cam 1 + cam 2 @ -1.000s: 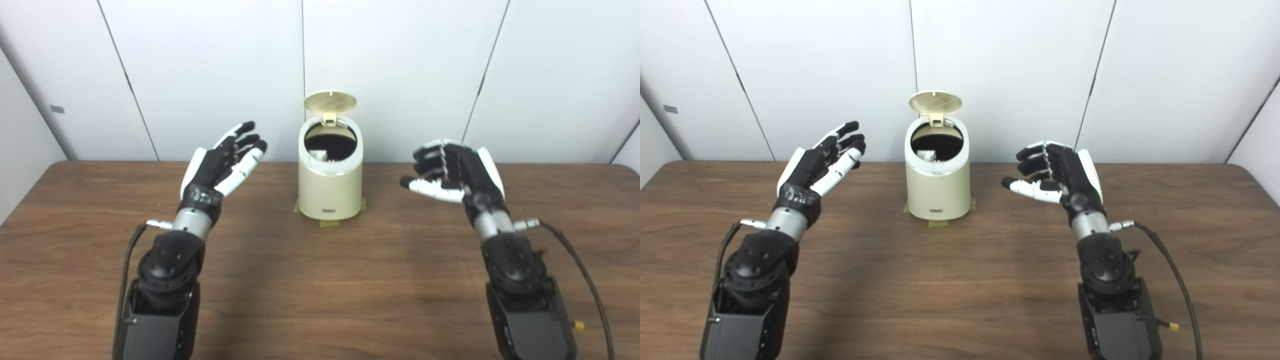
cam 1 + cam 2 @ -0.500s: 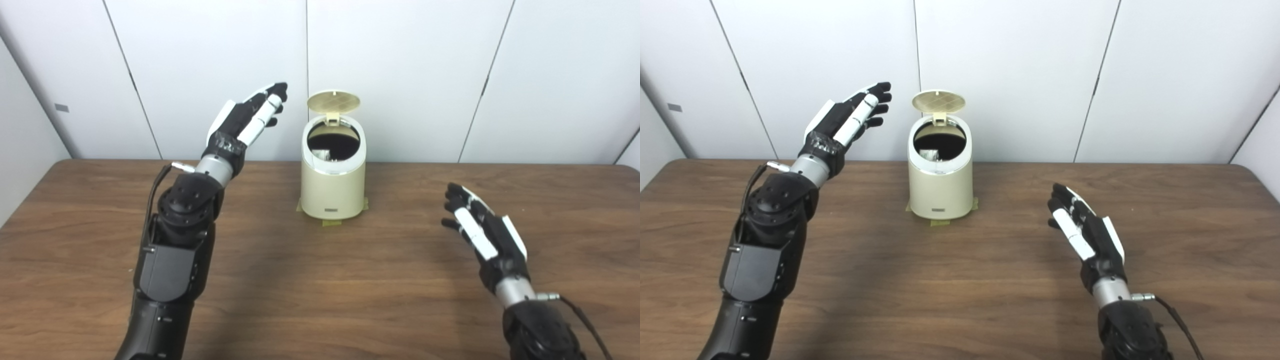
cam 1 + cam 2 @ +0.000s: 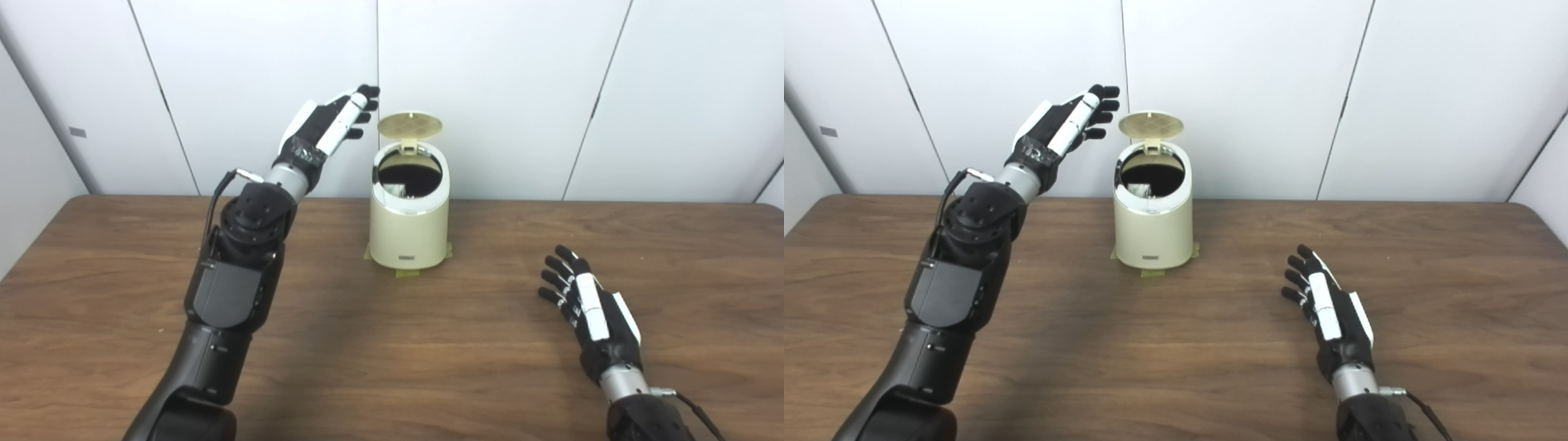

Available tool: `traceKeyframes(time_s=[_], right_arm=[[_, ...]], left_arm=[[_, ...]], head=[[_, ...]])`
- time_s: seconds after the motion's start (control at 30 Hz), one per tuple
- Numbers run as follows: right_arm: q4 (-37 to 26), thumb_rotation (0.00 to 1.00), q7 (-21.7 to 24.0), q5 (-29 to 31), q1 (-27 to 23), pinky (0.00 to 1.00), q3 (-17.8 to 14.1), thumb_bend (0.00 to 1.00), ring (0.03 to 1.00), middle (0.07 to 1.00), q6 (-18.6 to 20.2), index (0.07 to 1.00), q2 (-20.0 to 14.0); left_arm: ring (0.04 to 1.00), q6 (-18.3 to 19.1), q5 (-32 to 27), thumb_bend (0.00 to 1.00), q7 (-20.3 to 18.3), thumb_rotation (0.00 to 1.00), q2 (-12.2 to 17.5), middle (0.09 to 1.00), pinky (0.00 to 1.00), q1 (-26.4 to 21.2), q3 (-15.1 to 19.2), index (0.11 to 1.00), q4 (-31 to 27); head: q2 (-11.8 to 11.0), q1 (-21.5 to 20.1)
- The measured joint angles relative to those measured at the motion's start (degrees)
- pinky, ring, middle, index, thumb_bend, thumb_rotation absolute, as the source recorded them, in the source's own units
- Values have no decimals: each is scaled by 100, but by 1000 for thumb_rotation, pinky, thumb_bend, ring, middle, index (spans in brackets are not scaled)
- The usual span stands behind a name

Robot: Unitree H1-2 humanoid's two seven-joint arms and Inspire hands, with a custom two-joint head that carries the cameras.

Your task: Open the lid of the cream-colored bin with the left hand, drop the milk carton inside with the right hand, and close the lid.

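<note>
The cream-colored bin (image 3: 409,229) stands at the back middle of the wooden table. Its round lid (image 3: 409,125) is tilted up and open at the back. A bit of pale carton (image 3: 395,191) shows inside the dark opening. My left hand (image 3: 331,122) is open and raised, just left of the lid and apart from it. My right hand (image 3: 588,312) is open and empty, low over the table to the right front of the bin.
Yellowish tape (image 3: 405,273) marks the bin's foot on the table (image 3: 392,343). White wall panels (image 3: 490,92) stand close behind the bin. A cable (image 3: 692,407) trails from my right wrist.
My left hand has risen and moved right, toward the open lid. My right hand has drawn back and down toward the table's front. The bin has not moved.
</note>
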Motion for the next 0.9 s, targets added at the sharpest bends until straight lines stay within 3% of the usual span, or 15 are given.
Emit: traceKeyframes(time_s=[0.17,0.23,0.37,0.43,0.57,0.63,0.77,0.9], right_arm=[[84,940,-16,18,51,786,75,685,852,869,-242,991,20],[120,933,-20,40,64,802,77,680,855,870,-331,999,59],[227,836,-60,13,75,814,104,704,839,866,-510,1000,79],[303,806,-100,-68,74,814,140,647,839,890,-640,1000,72],[513,785,-155,-198,45,802,218,625,831,906,-1011,1000,32],[602,774,-231,-308,-7,787,241,630,818,903,-1063,1000,34],[703,791,-489,-631,-90,776,281,601,802,895,-1100,1000,73],[716,798,-628,-775,-111,779,307,580,800,890,-1101,1000,96]], left_arm=[[908,-60,212,391,-35,998,82,860,923,-162,-274,889,107],[910,-118,367,389,-39,1000,134,829,982,-224,-412,872,116],[875,-238,989,363,12,1000,314,780,978,-330,-835,828,123],[859,-333,1258,364,16,1000,394,778,908,-349,-998,805,123],[831,-570,1701,387,9,1000,554,791,817,-350,-1225,776,122],[806,-758,2099,372,20,1000,709,786,770,-354,-1459,761,117],[832,-1203,2955,404,46,1000,1027,791,795,-373,-1929,738,115],[796,-1722,3695,387,77,1000,1254,755,824,-394,-2248,710,129]], head=[[9,9],[17,-26],[18,-53],[26,-70],[26,-114],[35,-123],[35,-132],[44,-141]])
